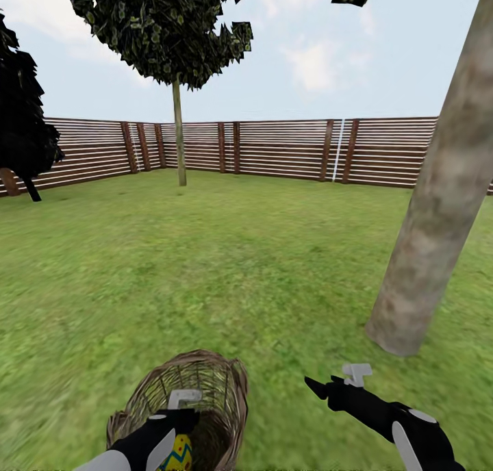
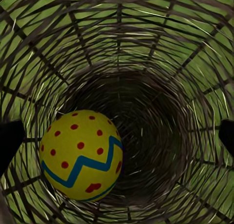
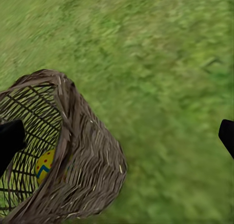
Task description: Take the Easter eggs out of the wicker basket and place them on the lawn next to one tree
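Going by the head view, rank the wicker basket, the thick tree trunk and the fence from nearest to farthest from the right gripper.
From the right gripper:
1. wicker basket, to its left.
2. thick tree trunk, ahead on the right.
3. fence, across the lawn at the far end.

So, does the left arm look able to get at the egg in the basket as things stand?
Probably yes. The left gripper looks straight down the wicker basket, fingers spread wide, and the egg lies against the wall with nothing over it, though nearer one finger than centred.
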Controlling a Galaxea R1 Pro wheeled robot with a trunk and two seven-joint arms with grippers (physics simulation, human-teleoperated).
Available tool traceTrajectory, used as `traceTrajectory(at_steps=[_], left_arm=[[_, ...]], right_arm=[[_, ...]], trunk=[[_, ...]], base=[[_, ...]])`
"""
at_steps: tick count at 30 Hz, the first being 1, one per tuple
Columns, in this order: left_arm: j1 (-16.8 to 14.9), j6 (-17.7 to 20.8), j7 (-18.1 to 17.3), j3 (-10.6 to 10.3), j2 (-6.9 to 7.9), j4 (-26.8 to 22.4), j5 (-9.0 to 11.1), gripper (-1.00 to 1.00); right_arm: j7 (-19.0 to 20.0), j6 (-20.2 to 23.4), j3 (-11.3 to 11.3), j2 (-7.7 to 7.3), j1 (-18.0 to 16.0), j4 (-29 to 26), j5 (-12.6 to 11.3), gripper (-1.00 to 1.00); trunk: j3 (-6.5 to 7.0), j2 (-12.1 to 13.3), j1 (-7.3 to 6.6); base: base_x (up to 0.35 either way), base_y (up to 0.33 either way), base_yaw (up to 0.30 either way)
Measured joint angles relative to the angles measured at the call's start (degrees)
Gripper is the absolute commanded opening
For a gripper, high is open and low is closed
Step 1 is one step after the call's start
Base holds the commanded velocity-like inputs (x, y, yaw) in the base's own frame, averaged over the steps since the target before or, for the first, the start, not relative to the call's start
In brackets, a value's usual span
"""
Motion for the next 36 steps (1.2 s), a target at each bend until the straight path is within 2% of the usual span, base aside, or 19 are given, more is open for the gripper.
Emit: traceTrajectory(at_steps=[22, 29, 36], left_arm=[[0.00, -0.03, 0.41, 0.06, 0.10, -0.07, 0.08, 1.00], [0.00, -0.30, 3.13, 0.00, 0.15, -0.07, 2.02, 1.00], [0.00, -0.43, 4.29, -0.05, 0.14, -0.07, 2.65, 1.00]], right_arm=[[0.00, -0.10, 0.45, 0.10, 0.00, 0.00, 0.09, 1.00], [0.00, -0.10, 0.48, 0.13, 0.00, 0.00, 0.09, 1.00], [0.00, -0.10, 0.48, 0.13, 0.00, 0.00, 0.09, 1.00]], trunk=[[-3.95, -8.82, 4.83], [-5.21, -11.63, 6.37], [-6.76, -11.74, 6.56]], base=[[0.000, 0.000, 0.000], [0.000, 0.000, 0.000], [0.000, 0.000, 0.000]])
